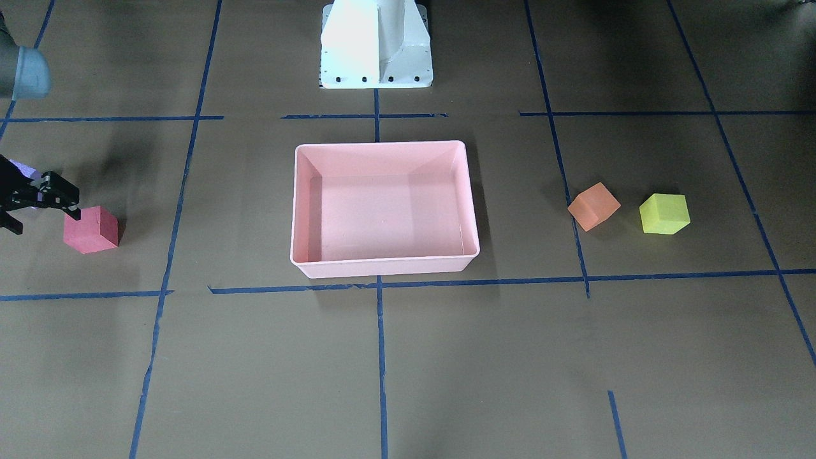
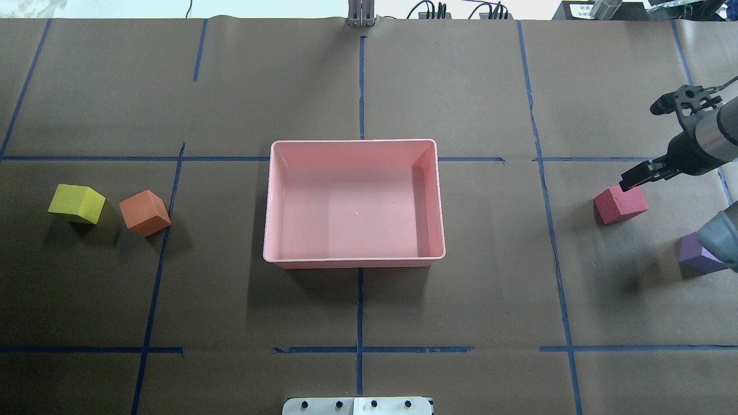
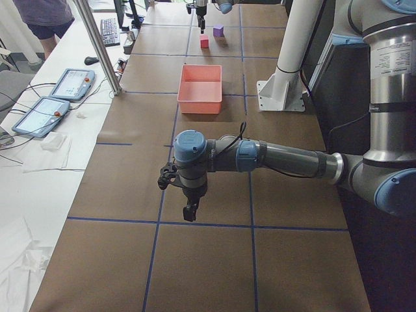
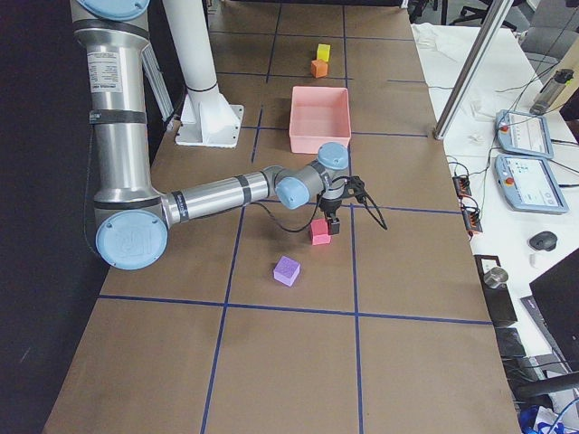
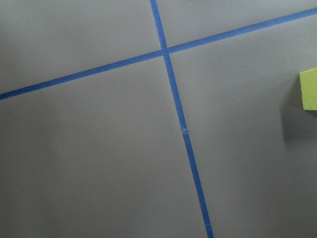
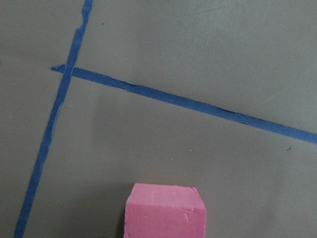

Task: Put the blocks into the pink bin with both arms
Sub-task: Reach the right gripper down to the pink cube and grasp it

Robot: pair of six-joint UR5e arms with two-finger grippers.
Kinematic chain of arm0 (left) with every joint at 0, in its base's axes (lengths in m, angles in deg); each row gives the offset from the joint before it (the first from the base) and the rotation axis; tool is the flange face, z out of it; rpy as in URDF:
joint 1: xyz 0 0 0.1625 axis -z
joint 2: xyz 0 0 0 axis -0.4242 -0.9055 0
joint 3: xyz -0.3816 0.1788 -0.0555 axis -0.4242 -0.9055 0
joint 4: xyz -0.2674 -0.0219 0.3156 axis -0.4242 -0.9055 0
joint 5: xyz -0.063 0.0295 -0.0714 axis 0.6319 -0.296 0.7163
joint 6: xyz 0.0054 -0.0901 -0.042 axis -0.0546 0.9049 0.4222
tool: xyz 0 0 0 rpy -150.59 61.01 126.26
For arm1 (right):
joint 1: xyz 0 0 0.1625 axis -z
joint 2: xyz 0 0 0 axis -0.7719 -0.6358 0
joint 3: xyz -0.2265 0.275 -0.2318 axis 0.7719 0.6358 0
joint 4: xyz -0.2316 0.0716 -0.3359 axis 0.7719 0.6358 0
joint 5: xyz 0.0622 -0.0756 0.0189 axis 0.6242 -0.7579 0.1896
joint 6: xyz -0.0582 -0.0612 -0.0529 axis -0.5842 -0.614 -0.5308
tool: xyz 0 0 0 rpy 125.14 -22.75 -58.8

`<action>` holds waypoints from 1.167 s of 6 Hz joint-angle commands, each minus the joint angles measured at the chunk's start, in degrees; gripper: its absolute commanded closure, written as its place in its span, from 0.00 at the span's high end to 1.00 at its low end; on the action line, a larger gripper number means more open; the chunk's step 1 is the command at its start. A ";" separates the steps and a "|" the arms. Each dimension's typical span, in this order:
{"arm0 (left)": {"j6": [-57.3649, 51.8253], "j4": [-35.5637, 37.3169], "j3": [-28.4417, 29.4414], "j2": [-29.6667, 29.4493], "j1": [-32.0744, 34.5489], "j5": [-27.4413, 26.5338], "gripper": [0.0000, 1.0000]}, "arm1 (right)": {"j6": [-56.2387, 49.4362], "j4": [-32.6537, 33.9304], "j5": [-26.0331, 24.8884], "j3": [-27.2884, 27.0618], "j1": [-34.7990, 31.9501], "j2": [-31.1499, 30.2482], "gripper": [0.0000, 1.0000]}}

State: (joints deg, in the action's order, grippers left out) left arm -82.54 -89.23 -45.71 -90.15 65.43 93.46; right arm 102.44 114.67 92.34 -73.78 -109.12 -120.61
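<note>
The pink bin [image 1: 382, 146] [image 2: 353, 142] sits empty at the table's middle. The red block [image 1: 91, 229] [image 2: 620, 204] lies on the robot's right side, and the purple block [image 2: 697, 253] lies nearer the robot, partly under the right arm. My right gripper [image 1: 43, 217] [image 2: 634, 181] is open and low, just beside and above the red block, which shows at the bottom of the right wrist view [image 6: 165, 210]. The orange block [image 1: 593, 206] [image 2: 145, 212] and yellow block [image 1: 664, 213] [image 2: 76, 203] lie together on the left side. My left gripper [image 3: 190, 211] hangs above the table; I cannot tell whether it is open or shut. The yellow block's edge [image 5: 309, 89] shows in the left wrist view.
The white pedestal [image 1: 376, 44] stands behind the bin. Blue tape lines cross the brown table. Control tablets [image 3: 65, 84] and a person [image 3: 45, 19] are beyond the table's far long edge.
</note>
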 commanded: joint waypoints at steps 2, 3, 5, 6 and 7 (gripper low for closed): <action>0.00 -0.08 -0.17 0.55 -0.09 0.00 1.00 | -0.02 -0.05 -0.96 4.17 3.83 0.28 1.00; 0.00 -0.16 -0.17 0.56 -0.09 0.00 1.00 | -0.02 -0.05 -1.05 6.71 4.62 2.20 1.00; 0.00 -0.08 -0.17 0.56 -0.09 0.00 1.00 | -0.37 -0.05 -0.88 7.97 4.63 3.71 0.44; 0.00 -0.16 -0.17 0.56 -0.09 0.09 1.00 | 0.23 -0.05 -0.87 6.49 4.37 3.63 0.26; 0.00 -0.16 -1.56 0.47 -0.09 0.00 1.00 | 1.63 0.04 -0.87 4.56 4.45 3.71 0.25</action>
State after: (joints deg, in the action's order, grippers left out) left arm -82.54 -89.37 -46.35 -89.62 65.34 93.51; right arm 102.99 114.64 91.45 -67.56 -104.65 -116.98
